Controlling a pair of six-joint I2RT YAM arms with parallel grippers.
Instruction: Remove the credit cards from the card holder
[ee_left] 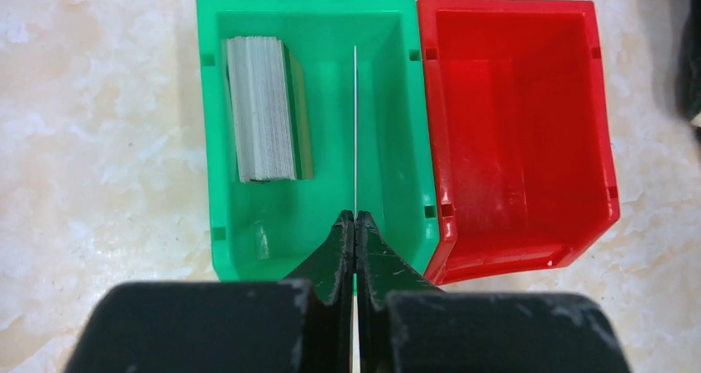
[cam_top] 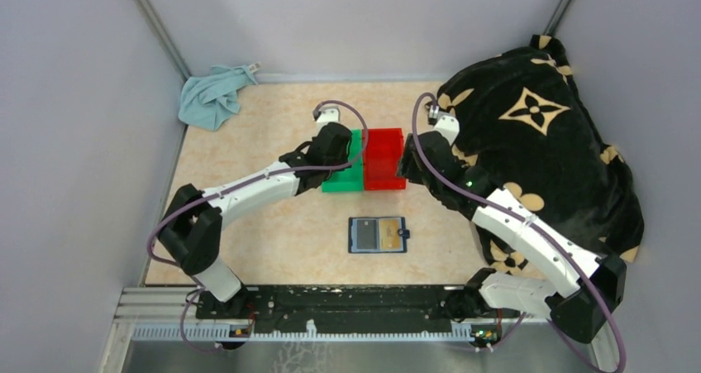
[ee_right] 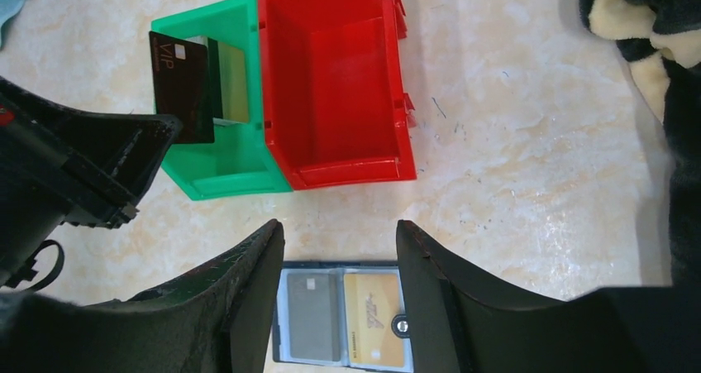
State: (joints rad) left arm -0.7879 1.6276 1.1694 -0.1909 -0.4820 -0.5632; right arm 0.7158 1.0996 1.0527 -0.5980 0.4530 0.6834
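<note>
Card holder (cam_top: 378, 234) lies open on the desk (cam_top: 273, 245), near the arm bases. Two cards sit in its pockets: one grey credit card (ee_right: 312, 315), one gold credit card (ee_right: 376, 315). Left pincer (ee_left: 355, 217) is clamped tight on one dark card (ee_right: 180, 83), held upright over the green bin (ee_left: 397, 141). That bin holds one stack of cards (ee_left: 263, 108), number unreadable. One red bin (ee_left: 512, 125) touches it. Right pincer (ee_right: 339, 228) is spread wide, gripping nothing, just beside the red bin.

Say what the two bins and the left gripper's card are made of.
Green bin and red bin: probably moulded plastic, glossy, sheen on the walls. Card held by the left gripper: thin, stiff, dark, printed VIP; likely plastic, possibly metal.
</note>
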